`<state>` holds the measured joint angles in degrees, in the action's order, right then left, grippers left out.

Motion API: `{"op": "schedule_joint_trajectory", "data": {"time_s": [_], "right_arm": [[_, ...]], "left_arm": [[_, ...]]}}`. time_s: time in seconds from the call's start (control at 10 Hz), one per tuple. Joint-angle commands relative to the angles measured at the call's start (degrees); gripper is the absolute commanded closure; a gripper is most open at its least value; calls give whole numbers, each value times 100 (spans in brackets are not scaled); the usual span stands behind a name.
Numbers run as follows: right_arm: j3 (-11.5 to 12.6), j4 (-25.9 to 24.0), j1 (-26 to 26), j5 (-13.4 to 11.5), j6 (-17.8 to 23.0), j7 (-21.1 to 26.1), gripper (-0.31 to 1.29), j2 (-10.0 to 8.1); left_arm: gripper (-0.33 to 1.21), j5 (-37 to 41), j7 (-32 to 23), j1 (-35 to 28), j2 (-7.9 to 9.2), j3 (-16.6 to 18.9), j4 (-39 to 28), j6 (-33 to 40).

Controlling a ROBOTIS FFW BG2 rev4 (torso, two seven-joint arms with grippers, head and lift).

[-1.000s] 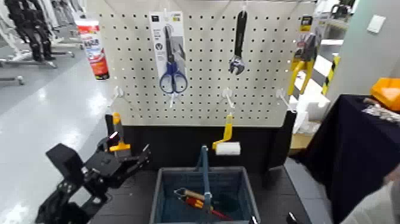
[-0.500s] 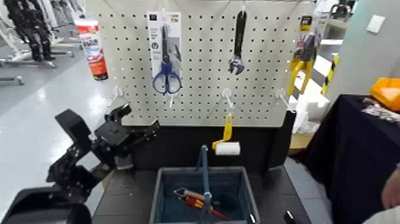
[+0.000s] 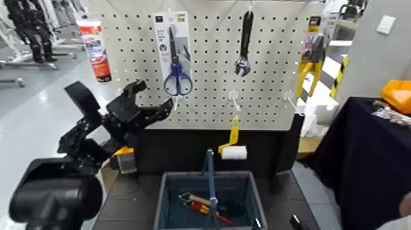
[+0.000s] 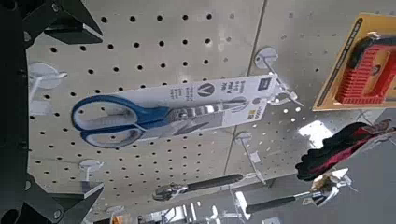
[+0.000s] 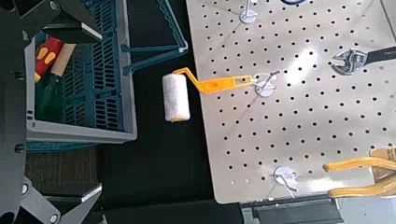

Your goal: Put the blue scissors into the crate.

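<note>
I've got the left claw (image 3: 160, 107) up in front of the pegboard (image 3: 269, 92), fingers spread open, nothing between them. The blue scissors (image 3: 176, 72) hang on their white card just above and slightly to the right of the claw tips, handles at the bottom, blades pointing up; from the left wrist view the scissors (image 4: 140, 117) sit square between the two finger edges with clear board on both sides. A bare white hook (image 3: 178, 100) pokes out right under the card, close to the tips. Farther right of the claw hangs the black wrench (image 3: 244, 43), well apart from the card. Below and to the right stands the crate (image 3: 166, 202) on the dark surface, its hoop handle (image 3: 210, 177) upright across the middle, red-handled tools (image 3: 200, 207) lying inside. A yellow-handled paint roller (image 3: 233, 147) hangs between the board and the crate. I can't tell how the right claw stands; its camera looks down on the crate (image 5: 89, 79) and the roller (image 5: 177, 96).
</note>
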<state>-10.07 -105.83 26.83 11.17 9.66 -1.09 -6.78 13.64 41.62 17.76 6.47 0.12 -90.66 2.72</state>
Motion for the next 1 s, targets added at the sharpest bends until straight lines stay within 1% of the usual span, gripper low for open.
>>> {"op": "schedule_joint_trajectory", "data": {"time_s": [0.1,0.4,0.7,0.8,0.9,1.0], "right_arm": [[-21,18,-46,17,0,-14,18,1],[-47,54,-90,34,0,-40,18,1],[-65,89,-134,52,9,-75,18,-8],[-65,98,-134,61,9,-75,18,-8],[-65,98,-134,61,9,-84,18,1],[-65,106,-143,61,9,-84,18,1]], "left_arm": [[21,86,39,360,65,-153,189,141],[22,42,144,817,161,-276,356,167],[32,15,382,1212,275,-478,673,88],[35,7,426,1274,284,-478,708,62],[39,-20,487,1318,311,-496,743,35],[55,-28,496,1335,328,-504,734,18]]}}
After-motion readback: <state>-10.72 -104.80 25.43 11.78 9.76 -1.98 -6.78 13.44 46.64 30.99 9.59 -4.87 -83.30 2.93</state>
